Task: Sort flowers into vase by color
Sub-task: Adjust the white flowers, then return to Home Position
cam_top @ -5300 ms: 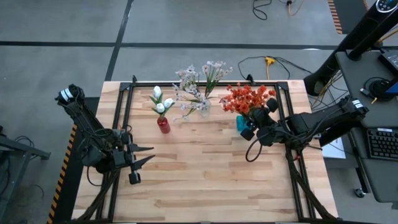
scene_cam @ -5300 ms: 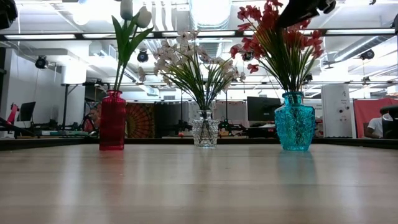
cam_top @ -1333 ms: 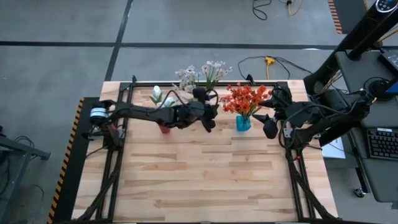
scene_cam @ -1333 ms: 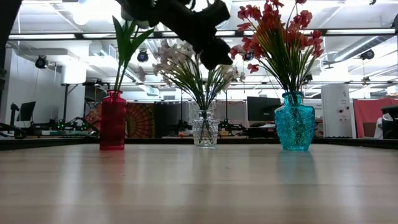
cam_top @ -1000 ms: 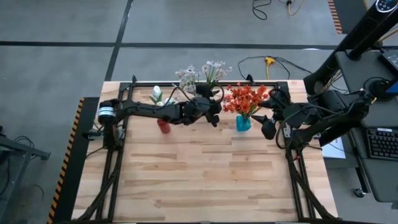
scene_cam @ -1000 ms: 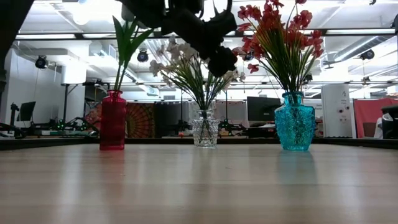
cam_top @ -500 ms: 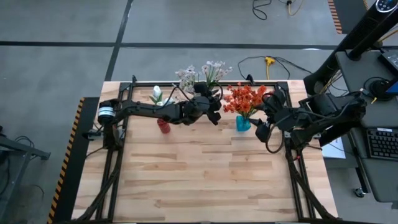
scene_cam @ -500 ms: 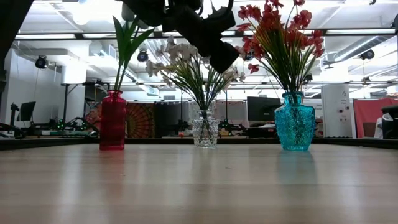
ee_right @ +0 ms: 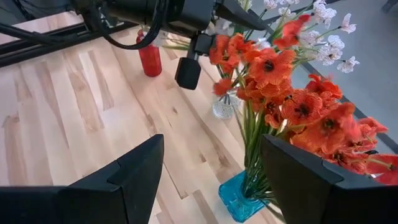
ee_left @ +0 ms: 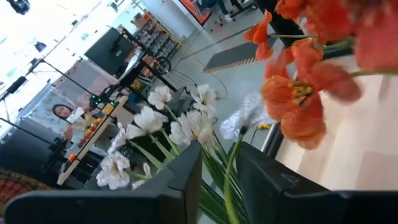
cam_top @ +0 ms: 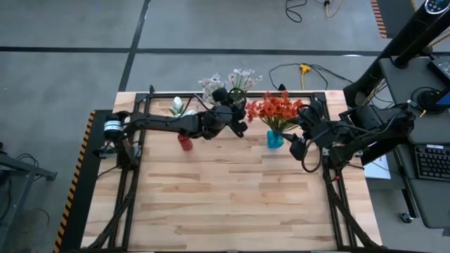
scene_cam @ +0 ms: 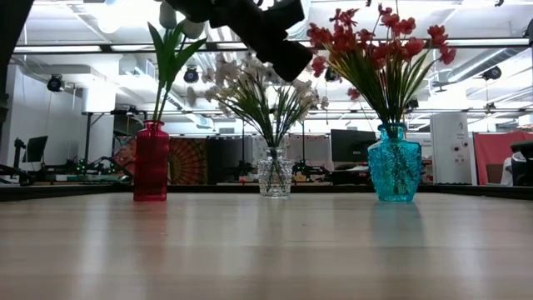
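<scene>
Pinches a pale spray stem [ee_left: 229, 180] in the narrowed left end effector [ee_left: 217, 163] above the clear vase [scene_cam: 274, 172], probably to reseat it by colour. Parks the right end effector [ee_right: 211, 155], spread wide and empty, beside the teal vase [ee_right: 239, 196] of orange blooms [cam_top: 275, 110].

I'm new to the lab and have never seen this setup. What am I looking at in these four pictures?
Two dark robot arms work at a wooden table. One camera looks straight down, one sits at table height, and one rides on each wrist. At the table's far edge stand three vases: a red vase with white tulip buds, a clear glass vase with pale sprays, and a blue vase with orange-red blooms. The left gripper reaches over the glass vase, its fingers narrowed around green stems of the pale spray. The right gripper waits open beside the blue vase, holding nothing.
</scene>
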{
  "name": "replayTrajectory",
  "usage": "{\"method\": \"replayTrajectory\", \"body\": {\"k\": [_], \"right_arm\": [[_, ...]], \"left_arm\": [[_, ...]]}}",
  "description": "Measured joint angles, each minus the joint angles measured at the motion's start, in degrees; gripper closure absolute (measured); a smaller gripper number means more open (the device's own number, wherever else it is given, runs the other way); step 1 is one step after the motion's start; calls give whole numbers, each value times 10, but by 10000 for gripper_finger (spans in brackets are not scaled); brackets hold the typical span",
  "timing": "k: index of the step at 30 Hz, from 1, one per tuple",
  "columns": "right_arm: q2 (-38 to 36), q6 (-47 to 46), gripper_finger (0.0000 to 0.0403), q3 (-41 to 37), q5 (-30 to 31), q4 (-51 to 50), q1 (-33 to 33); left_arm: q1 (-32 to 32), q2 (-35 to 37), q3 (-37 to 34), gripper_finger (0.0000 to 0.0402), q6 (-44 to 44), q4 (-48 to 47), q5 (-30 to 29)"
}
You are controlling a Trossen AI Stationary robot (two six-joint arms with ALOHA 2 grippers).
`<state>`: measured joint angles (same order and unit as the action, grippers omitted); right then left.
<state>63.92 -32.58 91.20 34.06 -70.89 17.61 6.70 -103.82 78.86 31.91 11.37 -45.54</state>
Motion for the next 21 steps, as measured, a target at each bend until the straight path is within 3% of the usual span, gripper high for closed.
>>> {"method": "replayTrajectory", "body": {"k": [10,17,21], "right_arm": [[0,0,145,0,0,-1,0],[0,-6,145,0,0,-5,0],[0,-6,145,0,0,-6,0]], "left_arm": [[-1,18,-2,278,-42,-49,0],[-5,74,-3,244,-57,-105,-4],[-8,101,-6,230,-57,-155,39]]}}
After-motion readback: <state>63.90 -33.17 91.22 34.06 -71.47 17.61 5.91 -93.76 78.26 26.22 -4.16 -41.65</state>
